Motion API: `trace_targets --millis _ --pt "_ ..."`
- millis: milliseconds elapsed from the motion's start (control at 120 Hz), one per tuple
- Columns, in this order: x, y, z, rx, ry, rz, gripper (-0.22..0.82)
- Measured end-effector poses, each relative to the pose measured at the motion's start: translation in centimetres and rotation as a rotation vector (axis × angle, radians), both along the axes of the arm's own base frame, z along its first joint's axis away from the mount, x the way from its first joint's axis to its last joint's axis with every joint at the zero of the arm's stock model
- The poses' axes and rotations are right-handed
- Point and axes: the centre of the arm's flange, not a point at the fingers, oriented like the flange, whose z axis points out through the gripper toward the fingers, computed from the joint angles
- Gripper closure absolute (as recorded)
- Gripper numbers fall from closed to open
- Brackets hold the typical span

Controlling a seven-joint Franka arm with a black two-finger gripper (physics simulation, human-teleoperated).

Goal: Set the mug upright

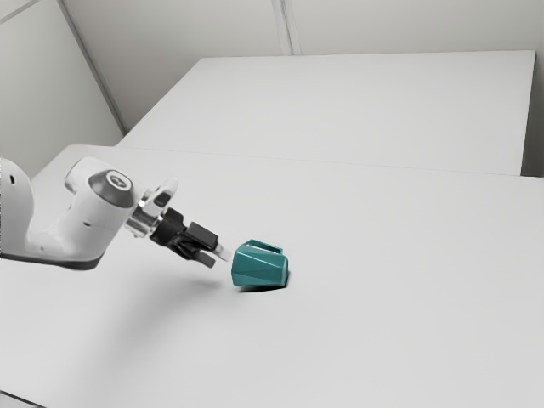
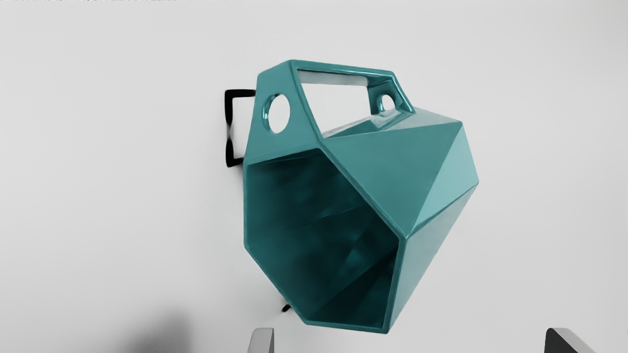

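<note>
- Closest to the camera in the wrist view are the tips of 2 fingers [image 2: 262,340] of the gripper [image 1: 216,257]. They are spread wide apart, so the gripper is open.
- Just past the tips is the mug [image 1: 259,268]. It is lying on its side on the white table [image 1: 382,255].
- Its big mouth [image 2: 319,235] looks back at the gripper (like it wants to say hello). Its bottom end points away, to the exterior view's right.
- The mug is very near the gripper, but it is out in front of the fingers, and some table shows between the mug and each tip in the wrist view.
- It is closer to the light gray finger than to the finger with the dark face.
- The handle [image 2: 274,78] is on the upper side of the mug. It has a big gap in it and 2 round holes.
- The mug is blue-green, shiny and made of flat sides with sharp corners. Deep inside, it looks dark.
- Beside the mug, near the handle, a black bent line [image 2: 228,113] is on the table.
- The white arm [image 1: 93,212] comes in from the exterior view's left, and the black gripper tips down a bit toward the mug.
- Under the arm there is a soft gray shadow [image 1: 153,306].
- Farther back is 1 more flat white top [image 1: 365,102].
</note>
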Motion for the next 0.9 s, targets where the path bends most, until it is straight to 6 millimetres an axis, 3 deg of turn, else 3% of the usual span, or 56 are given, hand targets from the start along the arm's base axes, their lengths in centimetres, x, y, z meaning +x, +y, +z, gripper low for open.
trace_targets --millis 900 --pt "2.0 -1.1 -2.7 -0.107 -0.083 -0.051 0.0"
